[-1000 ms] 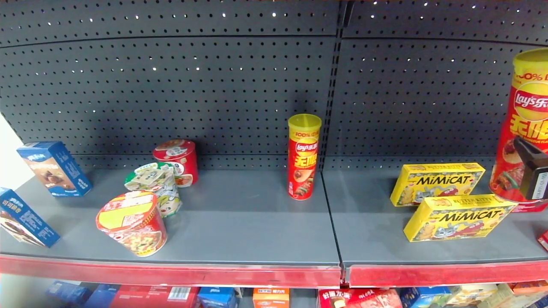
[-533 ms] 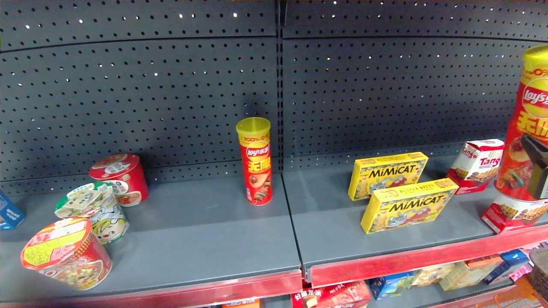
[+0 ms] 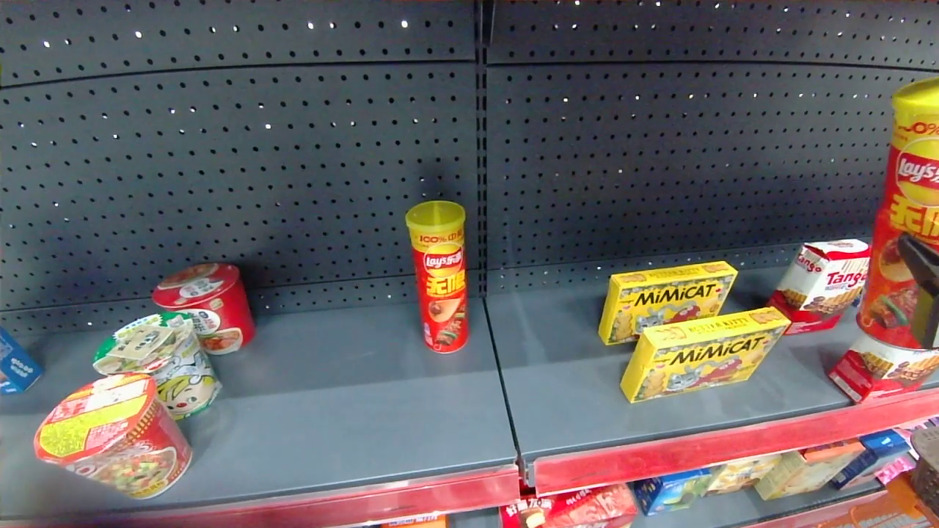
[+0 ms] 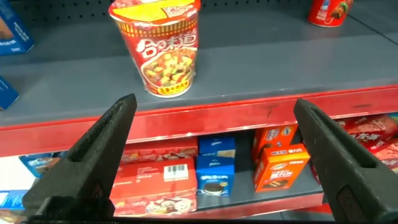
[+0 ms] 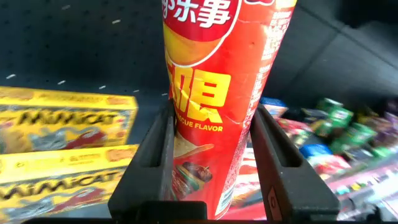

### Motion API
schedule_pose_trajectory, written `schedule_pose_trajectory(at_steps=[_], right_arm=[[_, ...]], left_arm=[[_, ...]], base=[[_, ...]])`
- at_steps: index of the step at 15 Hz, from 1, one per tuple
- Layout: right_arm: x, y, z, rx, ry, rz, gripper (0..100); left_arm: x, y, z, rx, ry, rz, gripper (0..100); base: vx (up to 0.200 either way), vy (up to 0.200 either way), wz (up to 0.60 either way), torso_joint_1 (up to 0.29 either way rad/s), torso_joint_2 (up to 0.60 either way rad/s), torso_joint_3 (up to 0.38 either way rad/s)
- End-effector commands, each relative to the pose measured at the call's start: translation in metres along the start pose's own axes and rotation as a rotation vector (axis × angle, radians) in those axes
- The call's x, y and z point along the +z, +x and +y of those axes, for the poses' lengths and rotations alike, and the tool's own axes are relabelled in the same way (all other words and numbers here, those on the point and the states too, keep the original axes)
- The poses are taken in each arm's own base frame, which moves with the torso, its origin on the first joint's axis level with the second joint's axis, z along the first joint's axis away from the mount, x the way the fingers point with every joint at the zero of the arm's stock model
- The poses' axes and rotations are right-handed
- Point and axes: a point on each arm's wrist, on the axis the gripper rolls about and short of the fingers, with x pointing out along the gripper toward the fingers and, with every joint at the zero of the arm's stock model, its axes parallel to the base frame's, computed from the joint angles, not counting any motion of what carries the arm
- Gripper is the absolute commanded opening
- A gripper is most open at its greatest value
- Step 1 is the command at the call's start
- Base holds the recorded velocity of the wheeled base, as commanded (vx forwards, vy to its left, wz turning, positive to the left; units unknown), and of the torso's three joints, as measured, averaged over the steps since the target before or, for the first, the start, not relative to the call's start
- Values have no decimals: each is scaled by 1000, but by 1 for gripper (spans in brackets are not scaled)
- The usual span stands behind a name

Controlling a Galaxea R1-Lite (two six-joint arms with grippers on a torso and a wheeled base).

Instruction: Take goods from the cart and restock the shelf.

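Observation:
My right gripper (image 5: 211,118) is shut on a tall red chip can with a yellow lid (image 5: 211,93), held upright. In the head view this can (image 3: 910,220) stands at the far right above the grey shelf (image 3: 367,411), with a dark finger (image 3: 926,297) across its front. A second, matching chip can (image 3: 439,275) stands upright mid-shelf near the back panel. My left gripper (image 4: 214,118) is open and holds nothing, level with the shelf's red front edge (image 4: 249,112), just in front of a red noodle cup (image 4: 160,46).
Three noodle cups (image 3: 114,436) (image 3: 165,363) (image 3: 205,304) sit at the shelf's left. Two yellow boxes (image 3: 667,301) (image 3: 700,353) and red-white packs (image 3: 821,282) (image 3: 877,370) lie at the right. Boxed goods (image 4: 214,171) fill the lower shelf. An orange cart corner (image 3: 880,506) shows bottom right.
The head camera swung to the right a second ago, shifting the whole picture left. Since half a second ago almost nothing differs. The held can stays at the right edge.

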Motion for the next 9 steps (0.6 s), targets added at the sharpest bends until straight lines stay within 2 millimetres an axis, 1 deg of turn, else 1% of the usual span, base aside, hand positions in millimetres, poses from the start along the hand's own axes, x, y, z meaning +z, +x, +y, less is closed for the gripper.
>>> schedule_pose_trajectory(at_steps=[1, 2, 3, 4, 5, 6, 7, 8, 9], right_arm=[[7, -7, -15, -52, 40, -22, 0], [8, -12, -24, -118, 61, 4, 0], [8, -15, -28, -146, 68, 15, 0], [10, -18, -33, -170, 78, 17, 0], [13, -23, -41, -195, 90, 7, 0], [15, -25, -47, -217, 95, 8, 0], [17, -26, -49, -229, 103, 10, 0], [20, -31, -59, -282, 120, 30, 0], [21, -34, -63, -304, 126, 39, 0]], left_arm=[[0, 0, 0, 0, 3, 2, 100], [0, 0, 0, -2, 26, 1, 100], [2, 0, 0, 0, 49, -12, 100], [21, -6, 0, -3, 60, -99, 100], [46, -15, 0, -30, 67, -177, 100], [67, -19, -1, -61, 71, -200, 100], [78, -20, -1, -78, 72, -204, 100], [117, -12, -3, -177, 74, -188, 100], [134, 0, -5, -271, 77, -154, 100]], base=[[0, 0, 0, 0, 0, 0], [0, 0, 0, 0, 0, 0], [0, 0, 0, 0, 0, 0], [0, 0, 0, 0, 0, 0], [0, 0, 0, 0, 0, 0], [0, 0, 0, 0, 0, 0], [0, 0, 0, 0, 0, 0], [0, 0, 0, 0, 0, 0], [0, 0, 0, 0, 0, 0]])
